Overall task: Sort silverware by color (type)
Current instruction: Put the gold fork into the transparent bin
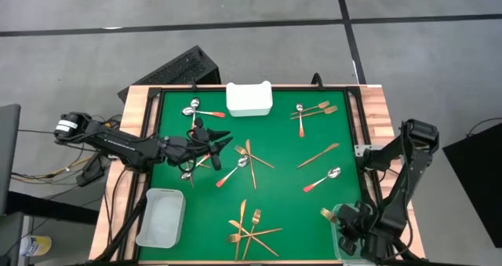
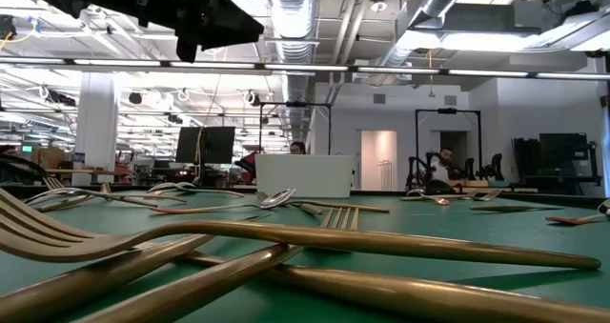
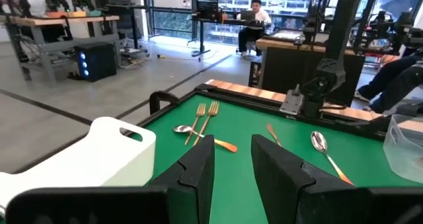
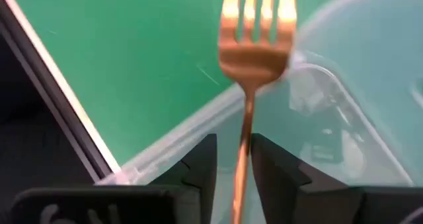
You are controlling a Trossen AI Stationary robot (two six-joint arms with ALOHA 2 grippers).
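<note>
Gold forks (image 2: 286, 252) lie crossed right before the low camera on the green desk (image 2: 496, 230), more silverware scattered beyond, a white tray (image 2: 303, 175) at the back.

From above, the right end effector (image 1: 346, 219) hangs over the clear bin (image 1: 340, 238) at the desk's near right corner, arm folded along that edge. The left end effector (image 1: 205, 136) reaches in high over red-handled spoons (image 1: 232, 173), its arm stretched across from the left.

Left wrist view: fingers part-open with nothing between them, facing a spoon and fork pair (image 3: 198, 121).

Right wrist view: a gold fork (image 4: 251, 59) stands between the fingers, tines up, over the bin's rim (image 4: 218, 121); whether they clamp it I cannot tell. I judge this the drop-off step: release, then fetch another gold piece
</note>
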